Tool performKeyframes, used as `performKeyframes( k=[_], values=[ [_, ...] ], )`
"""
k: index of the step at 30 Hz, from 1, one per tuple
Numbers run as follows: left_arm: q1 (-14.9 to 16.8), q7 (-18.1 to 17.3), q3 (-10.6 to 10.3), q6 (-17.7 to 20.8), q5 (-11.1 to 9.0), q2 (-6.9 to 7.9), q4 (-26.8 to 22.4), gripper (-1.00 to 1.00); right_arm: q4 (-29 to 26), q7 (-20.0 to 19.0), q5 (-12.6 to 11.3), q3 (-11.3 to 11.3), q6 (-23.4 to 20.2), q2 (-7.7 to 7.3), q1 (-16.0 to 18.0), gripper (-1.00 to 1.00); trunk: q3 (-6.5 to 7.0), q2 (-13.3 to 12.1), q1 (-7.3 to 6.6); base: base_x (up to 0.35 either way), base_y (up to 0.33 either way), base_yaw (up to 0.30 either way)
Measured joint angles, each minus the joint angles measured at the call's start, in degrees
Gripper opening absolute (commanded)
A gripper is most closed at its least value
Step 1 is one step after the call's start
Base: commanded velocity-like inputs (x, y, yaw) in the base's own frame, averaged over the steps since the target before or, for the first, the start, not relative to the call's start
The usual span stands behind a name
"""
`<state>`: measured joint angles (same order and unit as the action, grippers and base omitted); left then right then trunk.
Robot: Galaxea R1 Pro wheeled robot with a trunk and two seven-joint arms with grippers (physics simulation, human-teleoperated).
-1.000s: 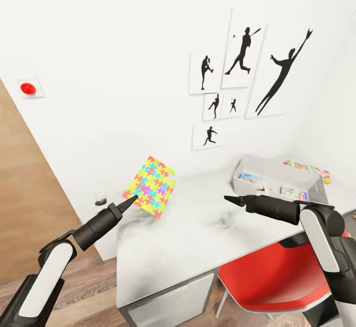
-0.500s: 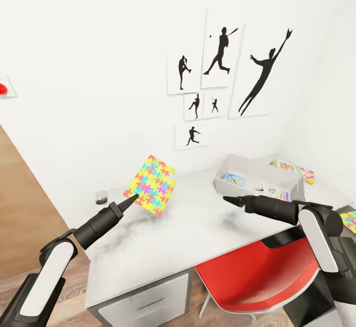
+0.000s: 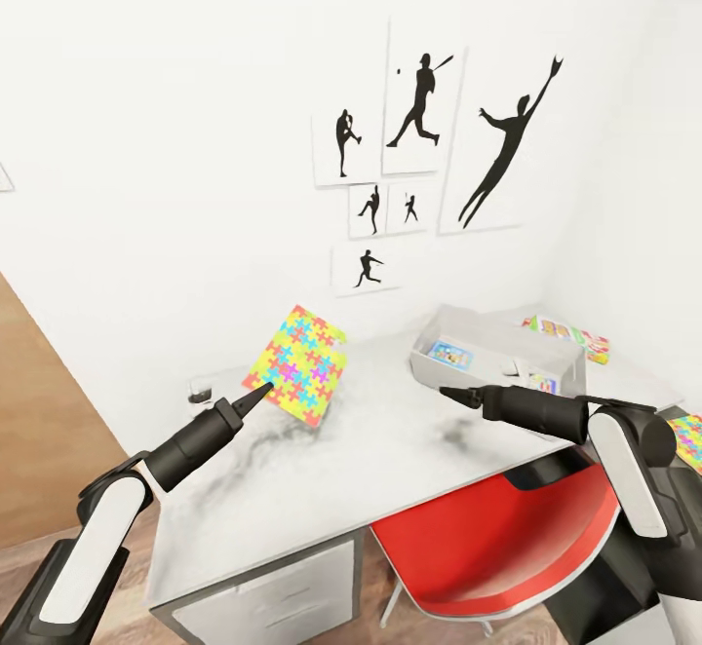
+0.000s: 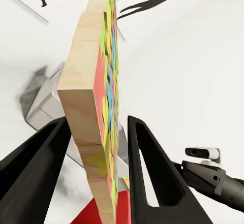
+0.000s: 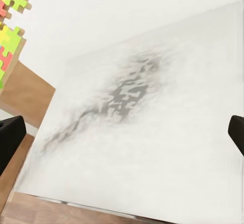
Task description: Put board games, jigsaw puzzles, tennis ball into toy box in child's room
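My left gripper (image 3: pixel 255 394) is shut on a jigsaw puzzle (image 3: pixel 298 364), a thin bright square held tilted above the light-grey table (image 3: pixel 322 470). In the left wrist view the puzzle (image 4: pixel 94 97) stands edge-on between the two fingers (image 4: pixel 152 173). My right gripper (image 3: pixel 450 394) hovers open over the table's middle, its fingertips (image 5: pixel 9 137) wide apart with nothing between them. The grey toy box (image 3: pixel 487 333) stands at the back right with printed game boxes (image 3: pixel 450 353) inside. A red and green board game (image 3: pixel 572 337) lies behind it. A second jigsaw puzzle (image 3: pixel 690 436) shows at the right edge.
A red chair (image 3: pixel 487 548) is pushed under the table in front of my right arm. White walls with black sports silhouettes (image 3: pixel 419 99) close the corner. A wooden door (image 3: pixel 29 431) is at the left, with plank floor (image 3: pixel 29 567) below it.
The camera has swung, so the table, toy box and pictures slid left in the picture and the second puzzle came into view. Both arms keep their pose; the left still holds the puzzle.
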<state>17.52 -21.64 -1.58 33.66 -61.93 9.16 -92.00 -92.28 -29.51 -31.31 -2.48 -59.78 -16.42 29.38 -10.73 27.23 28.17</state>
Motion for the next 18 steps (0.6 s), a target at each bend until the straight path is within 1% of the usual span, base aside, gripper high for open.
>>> performKeyframes(
  k=[5, 8, 18],
  values=[
    [0.0, 0.0, 0.0, -0.1, 0.0, 0.03, 0.0, -1.00, 0.0, 0.0, 0.0, 0.1, 0.0, -0.01, 0.0, 1.00, 0.00, 0.0, 0.00, 0.074, -0.198, 0.000],
    [0.0, 0.0, 0.0, 0.0, 0.0, 0.03, 0.0, -1.00, 0.0, -0.1, 0.0, 0.2, 0.0, -0.02, 0.0, 1.00, 0.00, 0.0, 0.00, 0.048, -0.123, 0.000],
    [0.1, -0.7, 0.1, 0.4, -0.6, 0.40, 0.0, -1.00, 0.0, -0.2, 0.0, 0.2, 0.0, -0.02, 0.0, 1.00, 0.00, 0.0, 0.00, 0.011, -0.028, 0.000]
  ],
)
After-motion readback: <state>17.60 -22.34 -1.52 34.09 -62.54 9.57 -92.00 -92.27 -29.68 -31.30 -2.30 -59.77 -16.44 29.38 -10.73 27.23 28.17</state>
